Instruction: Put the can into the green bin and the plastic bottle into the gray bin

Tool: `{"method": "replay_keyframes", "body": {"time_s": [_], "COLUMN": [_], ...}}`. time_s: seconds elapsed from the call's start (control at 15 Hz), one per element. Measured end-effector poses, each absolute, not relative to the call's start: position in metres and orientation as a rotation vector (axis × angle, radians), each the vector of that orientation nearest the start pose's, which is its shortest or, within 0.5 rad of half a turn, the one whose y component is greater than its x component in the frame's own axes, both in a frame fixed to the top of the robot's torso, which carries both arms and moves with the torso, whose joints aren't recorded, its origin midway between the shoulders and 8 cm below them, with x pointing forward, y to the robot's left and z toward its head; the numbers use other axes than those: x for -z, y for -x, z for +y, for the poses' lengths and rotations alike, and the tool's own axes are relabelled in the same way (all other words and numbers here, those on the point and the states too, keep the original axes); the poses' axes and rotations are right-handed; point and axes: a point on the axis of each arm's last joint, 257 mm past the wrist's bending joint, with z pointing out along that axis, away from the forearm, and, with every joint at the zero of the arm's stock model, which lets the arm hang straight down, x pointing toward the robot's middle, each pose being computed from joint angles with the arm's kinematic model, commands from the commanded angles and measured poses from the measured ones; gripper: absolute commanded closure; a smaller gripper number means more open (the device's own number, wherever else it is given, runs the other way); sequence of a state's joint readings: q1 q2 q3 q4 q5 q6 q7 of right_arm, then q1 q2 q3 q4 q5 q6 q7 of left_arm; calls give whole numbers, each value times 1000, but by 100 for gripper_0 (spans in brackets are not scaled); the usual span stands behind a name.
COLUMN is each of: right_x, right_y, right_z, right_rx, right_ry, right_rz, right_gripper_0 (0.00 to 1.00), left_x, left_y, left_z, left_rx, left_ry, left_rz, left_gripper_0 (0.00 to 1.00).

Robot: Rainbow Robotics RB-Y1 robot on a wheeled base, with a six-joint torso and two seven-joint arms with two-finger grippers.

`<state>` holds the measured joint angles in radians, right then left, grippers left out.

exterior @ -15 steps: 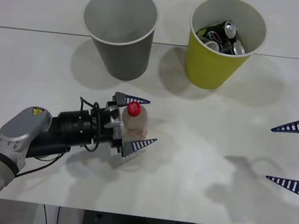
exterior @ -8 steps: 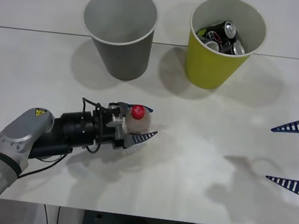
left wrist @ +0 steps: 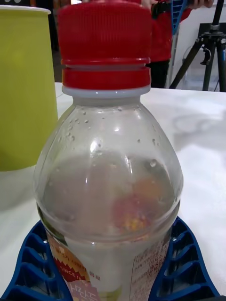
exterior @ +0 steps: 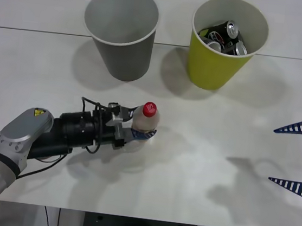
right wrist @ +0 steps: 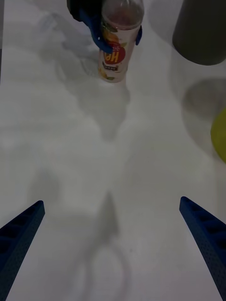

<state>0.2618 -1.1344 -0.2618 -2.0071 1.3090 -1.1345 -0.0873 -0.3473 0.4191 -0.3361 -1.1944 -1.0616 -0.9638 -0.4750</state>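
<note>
The left gripper [exterior: 136,123] is seen low on the white table [exterior: 199,167], at about 7 o'clock in the front view. Its blue ribbed fingers [left wrist: 33,268] are pressed against both sides of the plastic bottle [exterior: 144,122], so the bottle is gripped tight. The bottle is held upright with its red cap [exterior: 150,108] on top. From the right wrist view the bottle looks lifted a little off the table, but this cannot be told for sure. Drops of water are seen inside the clear plastic. A pale label [right wrist: 114,61] with orange letters is wrapped around the lower part. Something like "HP" can be made out, but the rest is too blurred to read.

The gray bin [exterior: 121,30] is placed at 11 o'clock, well apart from the bottle. Its pale inside is seen from above. The green bin [exterior: 224,42] is placed at 1 o'clock, beside the gray bin with a gap between them. Black cans [exterior: 225,37] with silver tops are piled inside it. White marks are seen on the cans, but no words can be read.

The right gripper [exterior: 297,157] is kept at 4 o'clock, at the table's edge. Its two blue fingers are spread wide apart and nothing is held between them.
</note>
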Motion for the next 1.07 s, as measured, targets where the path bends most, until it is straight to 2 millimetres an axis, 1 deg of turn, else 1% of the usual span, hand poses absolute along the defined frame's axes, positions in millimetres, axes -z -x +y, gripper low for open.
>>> {"method": "replay_keyframes", "body": {"time_s": [0.13, 0.27, 0.4, 0.6, 0.73, 0.87, 0.93, 1.07], "right_x": [167, 167, 167, 167, 167, 167, 167, 167], "right_y": [-341, -341, -341, -341, -341, -341, -341, -341], "right_z": [-286, -286, -286, -286, -286, -286, -286, -286], "right_rx": [-209, -209, -209, -209, -209, -209, -209, -209], "right_ry": [1634, 1634, 1634, 1634, 1634, 1634, 1634, 1634], "right_rz": [1596, 1596, 1596, 1596, 1596, 1596, 1596, 1596], "right_gripper_0": [0, 0, 0, 0, 0, 0, 0, 0], "left_x": [234, 217, 203, 187, 183, 183, 183, 182], "left_y": [-459, -467, -480, -499, -504, -500, -493, -473], "left_z": [36, 49, 74, 119, 147, 172, 183, 196], "left_rx": [664, 685, 681, 668, 661, 620, 585, 501], "left_ry": [-1198, -1157, -1109, -1031, -998, -1001, -1020, -1089], "left_rz": [1211, 1234, 1274, 1360, 1426, 1498, 1545, 1632], "left_gripper_0": [100, 100, 100, 99, 98, 97, 97, 98]}}
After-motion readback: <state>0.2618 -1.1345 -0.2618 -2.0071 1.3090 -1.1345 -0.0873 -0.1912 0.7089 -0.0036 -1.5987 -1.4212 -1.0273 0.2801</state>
